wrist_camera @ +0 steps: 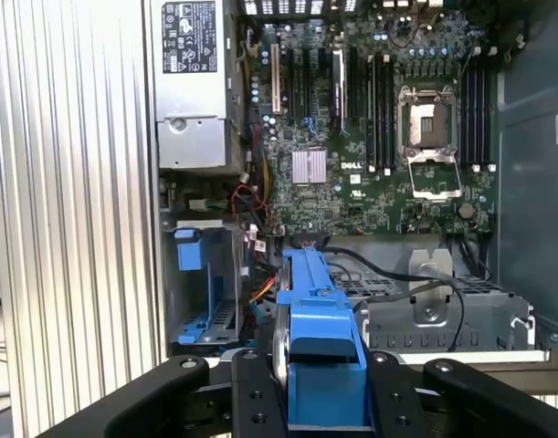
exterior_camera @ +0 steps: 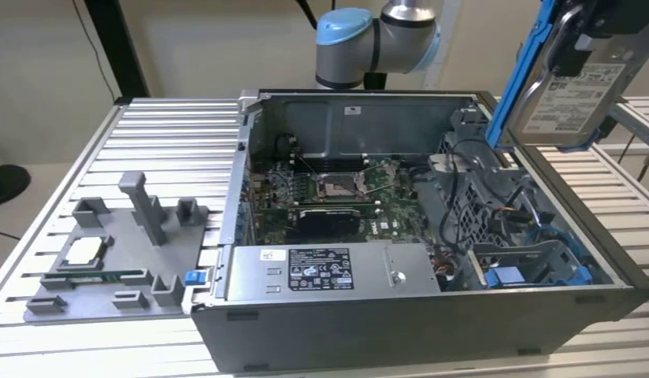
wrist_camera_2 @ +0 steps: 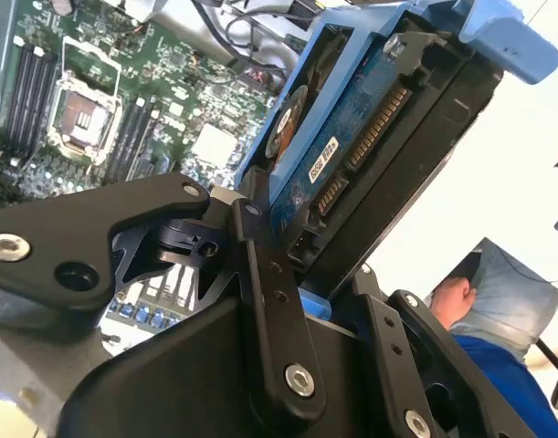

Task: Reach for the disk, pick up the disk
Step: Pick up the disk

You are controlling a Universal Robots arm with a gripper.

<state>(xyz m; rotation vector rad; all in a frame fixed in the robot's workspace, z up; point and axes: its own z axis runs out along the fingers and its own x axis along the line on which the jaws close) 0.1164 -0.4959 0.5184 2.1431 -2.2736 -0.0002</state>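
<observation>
Disk is up in the air, clear above the open computer case at the exterior view's right. Jaws closed on it, black fingers clamping the blue bracket rails (connector edge exposed). Likely rigid, fairly heavy, shock-sensitive; rails look the safest hold. Gripper body cut off.

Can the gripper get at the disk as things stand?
Yes, it looks that way: the gripper is shut on the disk, which hangs high above the open computer case.
</observation>
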